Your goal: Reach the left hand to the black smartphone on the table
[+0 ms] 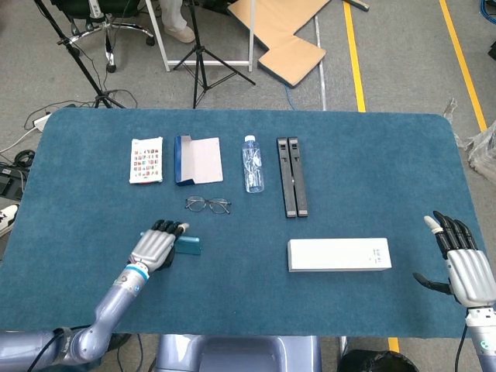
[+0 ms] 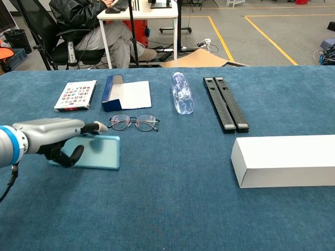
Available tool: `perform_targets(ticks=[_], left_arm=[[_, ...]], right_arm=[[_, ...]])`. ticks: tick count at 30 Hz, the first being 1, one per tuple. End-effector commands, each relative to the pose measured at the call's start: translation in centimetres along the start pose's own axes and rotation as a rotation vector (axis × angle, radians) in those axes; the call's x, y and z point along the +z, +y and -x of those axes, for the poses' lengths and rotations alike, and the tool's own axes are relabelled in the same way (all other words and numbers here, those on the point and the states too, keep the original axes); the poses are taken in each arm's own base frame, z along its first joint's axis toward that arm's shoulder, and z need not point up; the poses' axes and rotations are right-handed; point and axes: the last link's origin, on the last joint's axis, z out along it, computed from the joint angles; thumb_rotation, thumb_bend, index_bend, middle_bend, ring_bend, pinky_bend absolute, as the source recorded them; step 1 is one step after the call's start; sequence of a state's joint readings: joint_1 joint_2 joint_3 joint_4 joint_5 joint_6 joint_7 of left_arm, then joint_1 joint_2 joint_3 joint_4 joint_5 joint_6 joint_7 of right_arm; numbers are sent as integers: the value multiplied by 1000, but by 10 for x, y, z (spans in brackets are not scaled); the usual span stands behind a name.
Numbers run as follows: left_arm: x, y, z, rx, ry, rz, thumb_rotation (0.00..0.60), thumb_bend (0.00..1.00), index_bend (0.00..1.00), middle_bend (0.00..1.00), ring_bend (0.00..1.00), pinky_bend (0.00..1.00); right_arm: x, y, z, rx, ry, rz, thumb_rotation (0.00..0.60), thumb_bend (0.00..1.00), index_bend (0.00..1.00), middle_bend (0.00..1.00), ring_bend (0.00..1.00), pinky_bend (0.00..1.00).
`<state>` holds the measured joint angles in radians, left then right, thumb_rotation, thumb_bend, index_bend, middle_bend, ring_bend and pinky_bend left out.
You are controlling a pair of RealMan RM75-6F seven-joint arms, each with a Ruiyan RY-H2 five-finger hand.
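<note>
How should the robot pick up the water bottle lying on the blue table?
Grip the water bottle around its middle, coming down from above. It lies flat on its side, cap pointing away from the robot, so fingers can close across its round body. The folded black bars lie close on one side, so the fit there looks tight.
</note>
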<state>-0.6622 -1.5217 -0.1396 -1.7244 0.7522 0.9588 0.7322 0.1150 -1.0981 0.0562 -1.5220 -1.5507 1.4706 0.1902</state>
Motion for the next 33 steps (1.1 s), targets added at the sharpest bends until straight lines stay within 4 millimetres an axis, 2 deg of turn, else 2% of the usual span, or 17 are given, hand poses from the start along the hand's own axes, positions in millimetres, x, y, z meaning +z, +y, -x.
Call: perform_targets(ticks=[1,6,10,13,15,17,19,24,31,33], left_arm=[[10,3,-8,2,49,5,600,835,0,0,0,0],[15,-5,-23,-18,126,-7,600,834,0,0,0,0],[2,-21,-39,-51,254,1,600,815,0,0,0,0],[-11,-38,-48,-51,339,-17,600,639,0,0,0,0],[-20,-50,-53,-46,380,-38,600,426,0,0,0,0],[-44,-78,-59,-38,430,-106,600,260,0,0,0,0],[-61,-91,-59,-30,442,-118,600,173,0,0,0,0],[-100,-120,-49,-16,491,-167,600,147,0,0,0,0],[-146,-142,-20,-32,470,-205,600,149,0,0,0,0],[-153,-144,-15,-33,474,-195,600,149,0,0,0,0]], right_arm=[[0,0,0,0,-2,1,600,0,24,0,0,0],[0,1,1,3,-5,6,600,0,25,0,0,0],[0,1,0,6,-4,5,600,0,25,0,0,0],[0,1,-1,7,-1,2,600,0,25,0,0,0],[0,0,-1,7,1,1,600,0,25,0,0,0],[-1,-1,-2,4,6,-6,600,0,25,0,0,0],[-1,-2,-2,2,9,-8,600,0,25,0,0,0],[-2,-4,-3,-1,18,-15,600,0,22,0,0,0],[-4,-9,-6,0,30,-30,600,0,22,0,0,0],[-4,-9,-7,2,33,-32,600,0,22,0,0,0]])
